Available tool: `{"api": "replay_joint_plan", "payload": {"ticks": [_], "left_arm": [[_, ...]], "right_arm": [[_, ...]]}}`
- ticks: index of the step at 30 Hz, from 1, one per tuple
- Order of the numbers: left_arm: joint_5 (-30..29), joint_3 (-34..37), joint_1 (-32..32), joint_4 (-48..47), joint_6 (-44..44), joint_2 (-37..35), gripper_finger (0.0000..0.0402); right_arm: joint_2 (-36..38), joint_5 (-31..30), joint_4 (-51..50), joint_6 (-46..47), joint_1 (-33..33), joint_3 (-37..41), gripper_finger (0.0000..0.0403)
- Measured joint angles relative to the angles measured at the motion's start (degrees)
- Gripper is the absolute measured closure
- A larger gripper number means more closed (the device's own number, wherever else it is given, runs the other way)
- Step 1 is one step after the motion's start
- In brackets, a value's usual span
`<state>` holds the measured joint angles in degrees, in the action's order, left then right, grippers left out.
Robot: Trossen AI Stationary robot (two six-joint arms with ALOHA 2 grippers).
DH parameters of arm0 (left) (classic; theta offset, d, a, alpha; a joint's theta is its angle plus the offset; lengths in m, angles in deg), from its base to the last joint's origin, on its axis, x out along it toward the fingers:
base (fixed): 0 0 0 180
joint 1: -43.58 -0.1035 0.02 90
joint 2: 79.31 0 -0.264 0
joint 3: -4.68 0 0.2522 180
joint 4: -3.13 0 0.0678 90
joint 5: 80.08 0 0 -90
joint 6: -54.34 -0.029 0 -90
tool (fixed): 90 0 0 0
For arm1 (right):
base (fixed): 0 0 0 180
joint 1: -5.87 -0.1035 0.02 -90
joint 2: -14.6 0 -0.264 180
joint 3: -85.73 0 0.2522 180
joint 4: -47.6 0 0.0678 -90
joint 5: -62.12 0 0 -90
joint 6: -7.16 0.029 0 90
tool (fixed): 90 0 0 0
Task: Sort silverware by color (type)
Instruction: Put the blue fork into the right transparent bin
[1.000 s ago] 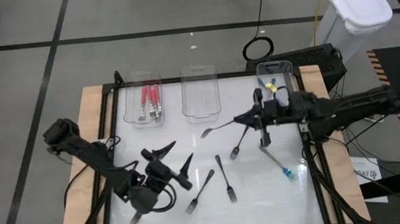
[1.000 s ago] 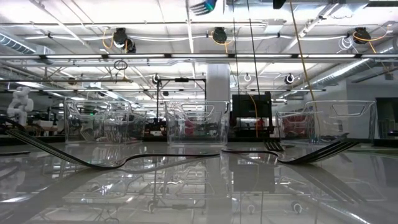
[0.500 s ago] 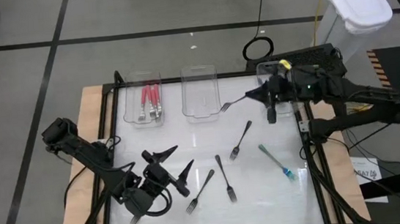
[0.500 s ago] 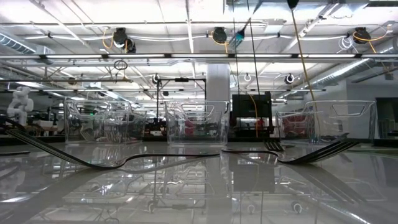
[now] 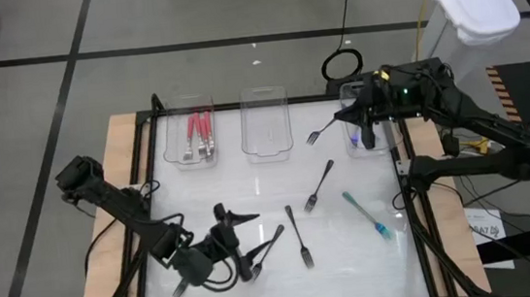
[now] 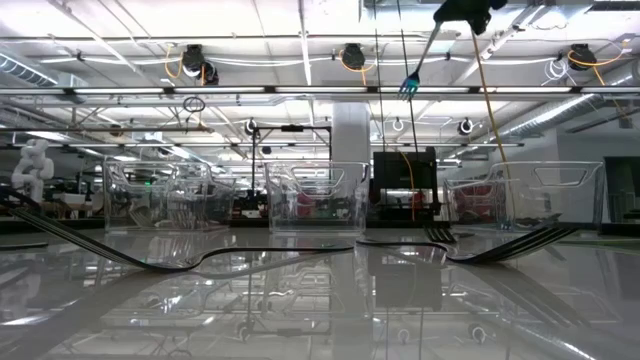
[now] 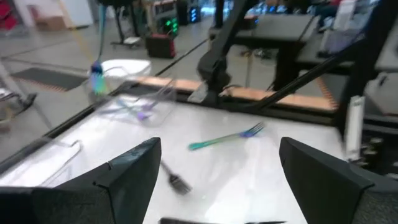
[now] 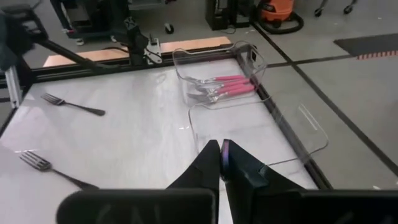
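Observation:
My right gripper (image 5: 348, 119) hangs shut on a slim fork (image 5: 324, 129) by the right clear tray (image 5: 363, 88) at the far right; the fork's tines (image 6: 408, 87) look bluish. The left tray (image 5: 190, 128) holds pink-handled forks and the middle tray (image 5: 265, 124) shows nothing inside. A teal fork (image 5: 366, 215) and four dark forks (image 5: 319, 184), (image 5: 298, 235), (image 5: 265, 254) lie flat on the white table. My left gripper (image 5: 248, 240) stands open at the near left, beside one dark fork and touching nothing. My right gripper pinches the fork's handle end (image 5: 339, 123) between its two shut fingers. The fork sticks out from the fingers toward the table's left and slants down, tines (image 5: 312, 137) lowest. It is lifted well clear of the table.
One dark fork (image 5: 178, 289) lies at the near left under the left arm. A dark frame rail (image 5: 405, 184) runs along the table's right edge. A white-lidded bin (image 5: 471, 12) stands off the table at the far right.
My right gripper has swung toward the table's far right edge with the fork, from over the table's middle to beside the right tray, staying shut. My left gripper has turned at the wrist toward the table's right, staying open.

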<state>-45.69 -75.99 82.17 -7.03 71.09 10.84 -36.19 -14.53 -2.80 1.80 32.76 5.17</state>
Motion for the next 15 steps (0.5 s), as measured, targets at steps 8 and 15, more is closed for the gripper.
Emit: {"api": "replay_joint_plan", "payload": {"ticks": [8, 15], "left_arm": [[-0.3, 0.4, -4.9, -1.1, 4.2, 2.8, 0.0075], [10.7, 0.6, -11.9, 6.9, 7.0, 6.3, 0.0075]], "right_arm": [[-0.1, 8.8, -2.6, -2.1, 9.8, 0.0, 0.04], [-0.4, 11.0, -7.5, -4.7, 15.2, 0.0, 0.04]]}}
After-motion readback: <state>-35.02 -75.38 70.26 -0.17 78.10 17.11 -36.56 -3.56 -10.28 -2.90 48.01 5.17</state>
